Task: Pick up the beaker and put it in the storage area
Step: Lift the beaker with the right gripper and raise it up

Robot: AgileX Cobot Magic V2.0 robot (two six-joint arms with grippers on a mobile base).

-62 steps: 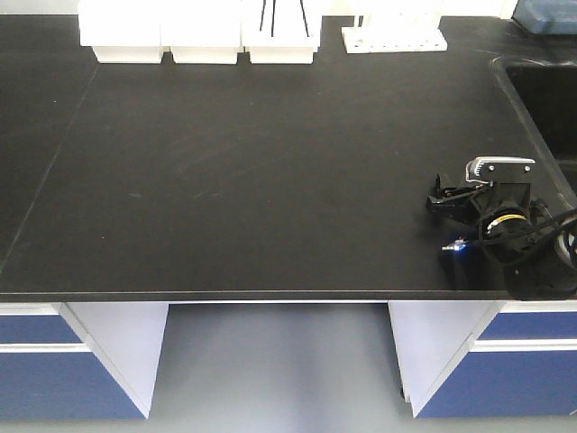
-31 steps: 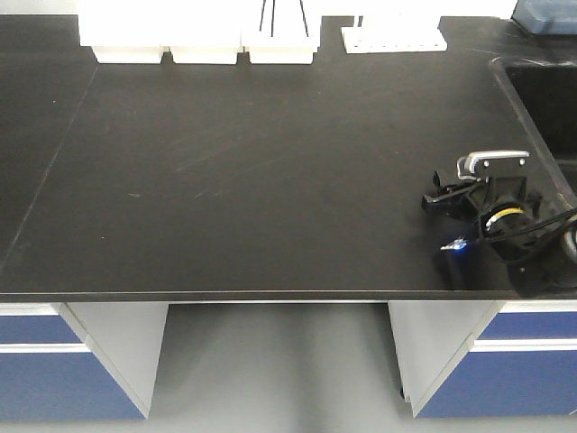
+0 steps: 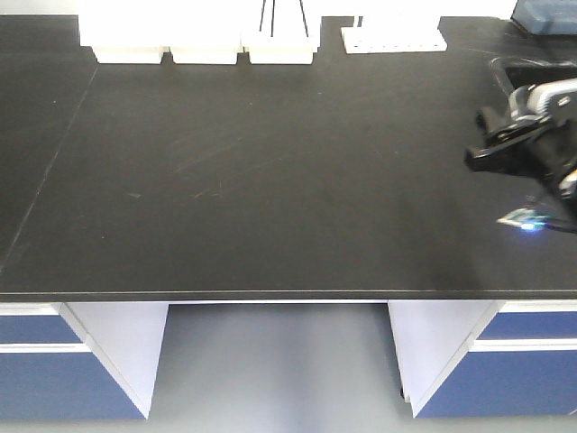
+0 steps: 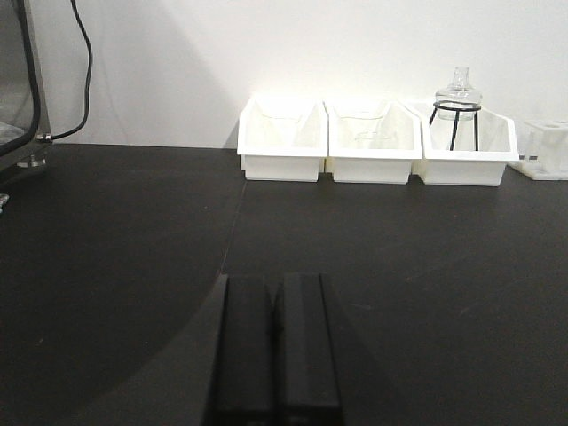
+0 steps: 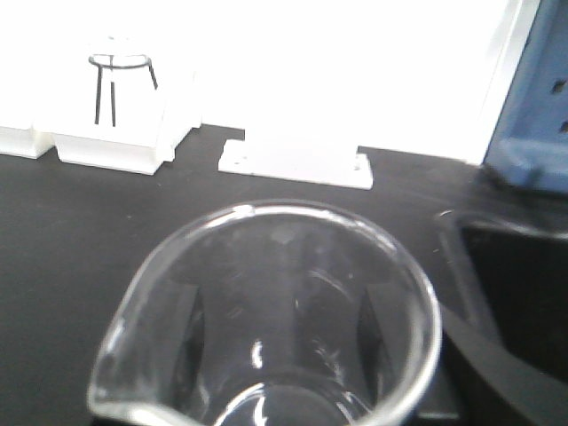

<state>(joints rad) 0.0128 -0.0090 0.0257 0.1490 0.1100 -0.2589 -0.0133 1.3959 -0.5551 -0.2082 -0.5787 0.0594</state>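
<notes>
Right gripper [image 3: 494, 142] clamps the beaker [image 5: 266, 311] above the bench top [image 3: 270, 180]; I judge grasping done, storage placement left; left gripper [image 4: 275, 346] closed, empty.

Left gripper [image 4: 277, 286] lying low over the black bench top [image 4: 115, 266]
Its jaws are pressing together, pointing toward three white trays [image 4: 373, 142] by the wall; the rightmost is holding a glass flask [image 4: 458, 89].

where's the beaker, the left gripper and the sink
beaker [image 5: 275, 302], right wrist view, on its inner glass wall
left gripper [image 4: 277, 286], left wrist view, between its shut fingertips
sink [image 5: 524, 275], right wrist view, on its dark inner wall
</notes>
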